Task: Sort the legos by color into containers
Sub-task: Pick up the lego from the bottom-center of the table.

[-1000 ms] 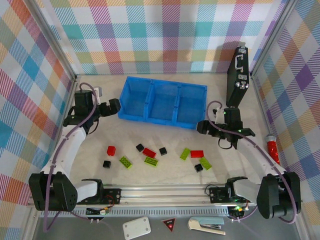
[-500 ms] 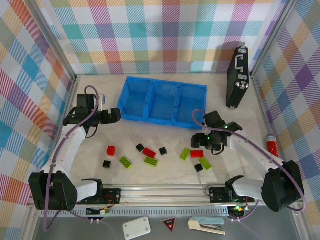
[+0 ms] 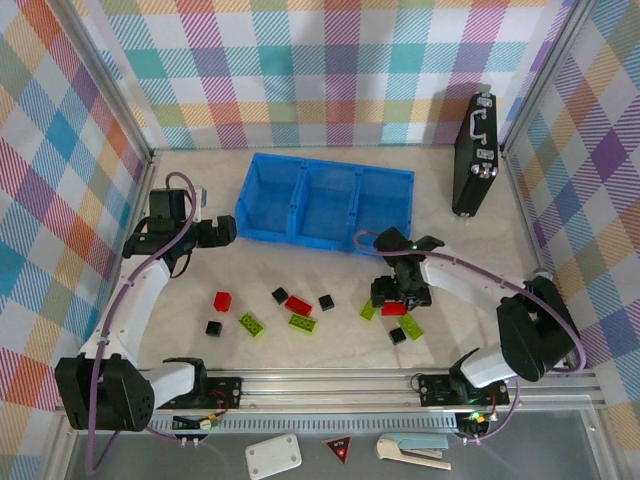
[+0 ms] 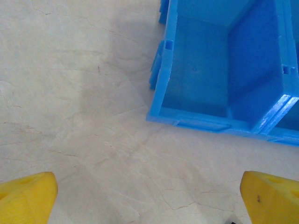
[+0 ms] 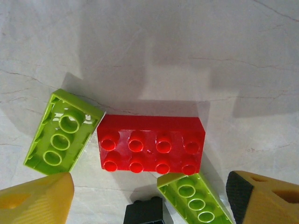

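Leftward, left gripper (image 3: pixel 224 232) just beside blue tray (image 3: pixel 300 162), jaws spread wide, empty; legos (image 3: pixel 251 323) scattered on table (image 3: pixel 330 345) in front of the tray; right gripper (image 3: pixel 400 298) low over red brick (image 5: pixel 150 143), jaws wide apart, gripping nothing; lime bricks (image 5: pixel 63 132) flanking it, black cube (image 5: pixel 145 212) beside.

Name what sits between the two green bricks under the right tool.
The red eight-stud brick, per the right wrist view: left green brick by its left end, right green brick below its right corner.

A bright-blue tray (image 3: pixel 300 240), 3 red legos (image 5: pixel 150 143), 4 lime-green legos (image 5: pixel 63 133) and 4 black legos (image 5: pixel 145 212) are seen; the table (image 5: pixel 140 46) is cream-veined, the walls (image 3: pixel 330 70) pastel-plaid.
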